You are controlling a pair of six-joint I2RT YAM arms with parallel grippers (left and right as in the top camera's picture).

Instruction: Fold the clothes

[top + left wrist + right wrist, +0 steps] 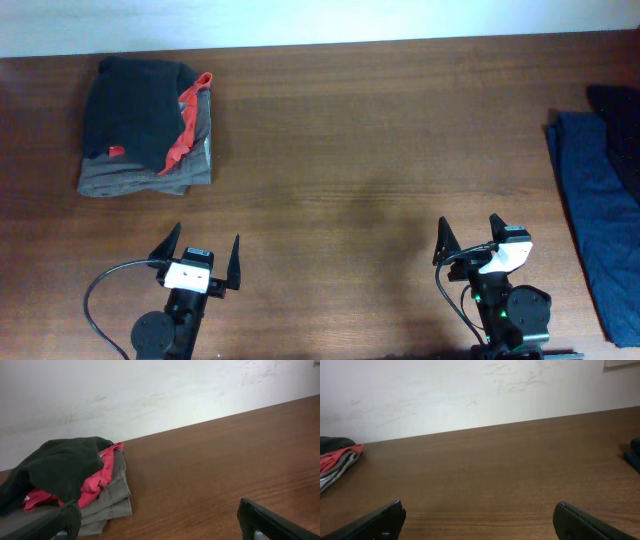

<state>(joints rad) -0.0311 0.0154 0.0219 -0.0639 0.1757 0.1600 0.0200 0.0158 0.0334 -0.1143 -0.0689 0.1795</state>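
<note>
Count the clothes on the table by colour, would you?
dark green-black garment: 1
red garment: 1
grey garment: 1
blue garment: at least 1, partly out of frame
Total: at least 4

Wooden table [340, 150] (scuffed white wall [150, 390])

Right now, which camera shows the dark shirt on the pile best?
The left wrist view: the dark shirt looms large, draped over red and grey clothes. Overhead shows it smaller, from above; the right wrist catches only an edge sliver.
</note>
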